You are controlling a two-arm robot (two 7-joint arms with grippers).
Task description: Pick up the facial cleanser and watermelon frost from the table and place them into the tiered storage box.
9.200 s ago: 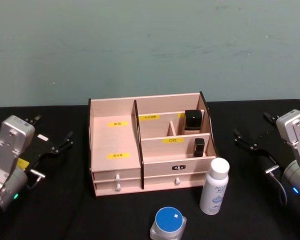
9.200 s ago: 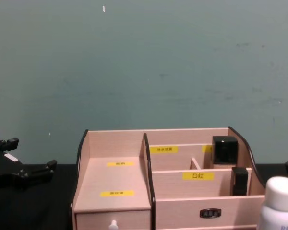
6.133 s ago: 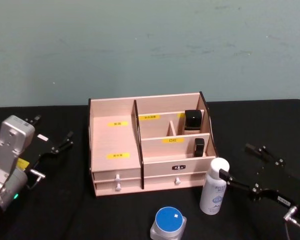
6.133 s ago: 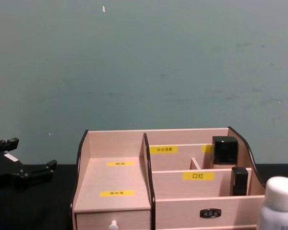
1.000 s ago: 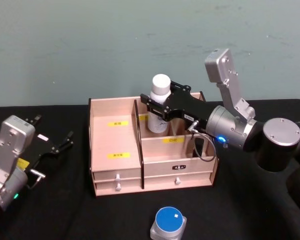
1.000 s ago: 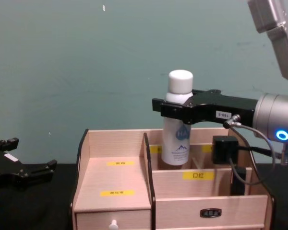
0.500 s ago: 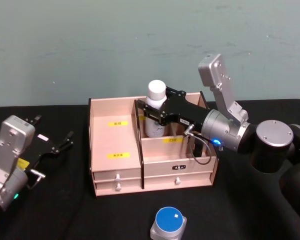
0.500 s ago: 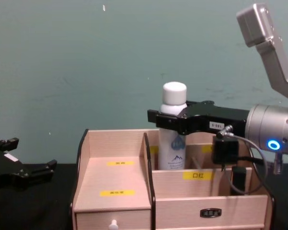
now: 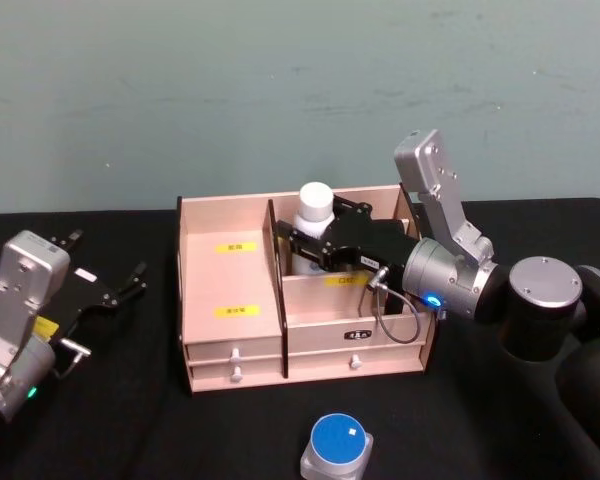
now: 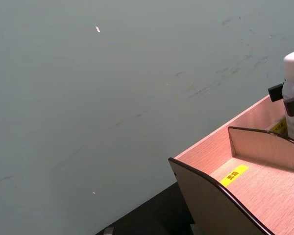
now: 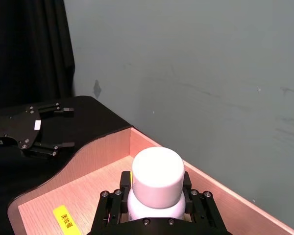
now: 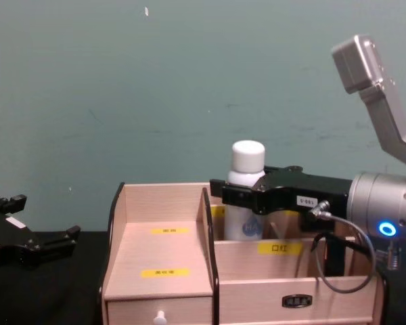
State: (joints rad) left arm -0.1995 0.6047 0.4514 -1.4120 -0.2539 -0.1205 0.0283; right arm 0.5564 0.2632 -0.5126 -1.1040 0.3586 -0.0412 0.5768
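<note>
Clamped upright by the right gripper (image 9: 315, 240), the white bottle (image 9: 315, 198) is sunk into the twelve-o'clock compartment of the tiered storage box (image 9: 230, 290); the left gripper (image 9: 105, 262) is parked spread at nine o'clock.

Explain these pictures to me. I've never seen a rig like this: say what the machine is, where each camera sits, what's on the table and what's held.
This is a two-armed robot at a black table. One camera looks down from its head, one across from its chest, one rides on each wrist. On the table stand a wooden tiered storage box and, before it, a blue-lidded jar. The right gripper is shut on an upright white bottle, its lower part inside the box's back compartment right of the tall divider. The left gripper sits open and empty on the left.
</note>
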